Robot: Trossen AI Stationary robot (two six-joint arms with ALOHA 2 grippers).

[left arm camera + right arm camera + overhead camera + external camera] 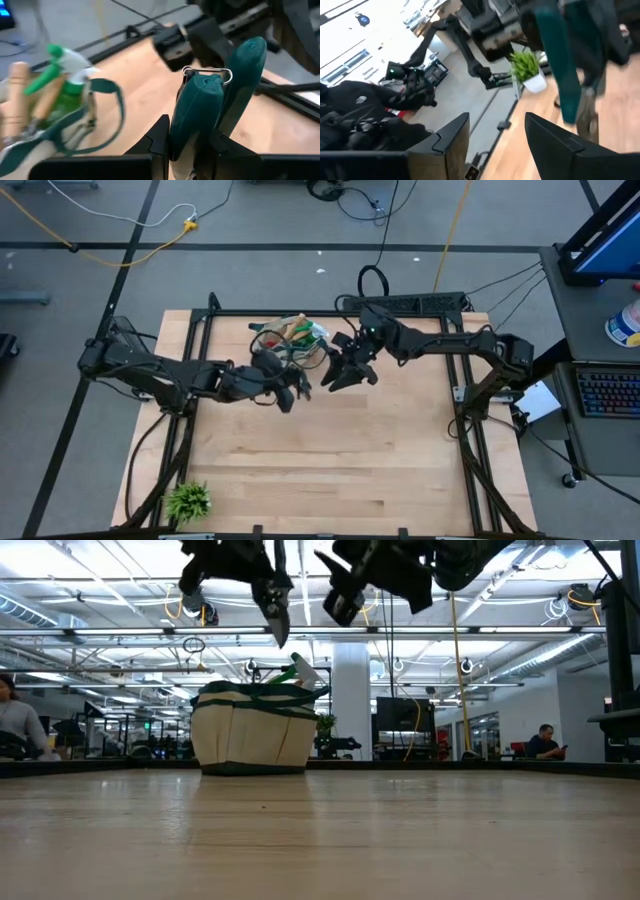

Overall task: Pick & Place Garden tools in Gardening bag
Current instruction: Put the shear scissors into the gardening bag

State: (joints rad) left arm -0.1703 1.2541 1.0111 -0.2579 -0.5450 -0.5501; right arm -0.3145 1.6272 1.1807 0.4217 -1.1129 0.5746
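The beige gardening bag (250, 730) with green trim stands on the table's far middle part (283, 340). A green spray bottle (62, 92) and wooden-handled tools (17, 100) stick out of its top. My left gripper (192, 147) is shut on dark-green-handled pruning shears (200, 110), in the air just on the near side of the bag (292, 392). My right gripper (497, 135) hangs open right beside it, on its right (345, 372), with nothing between its fingers. The shears' handles (565, 75) show just beyond it. My left gripper pinches the shears between its two fingers (155, 145), on the lower part of the two closed handles (192, 130). The handles stick out past the fingers, joined by a wire clasp (207, 72). The grey blade end (279, 625) points down, clear of the table.
A small leafy plant in a white pot (188, 500) stands at the table's near left corner. The wood between the bag and the near edge (330, 470) is bare. Black frame rails (200, 360) run along the table's left and right sides.
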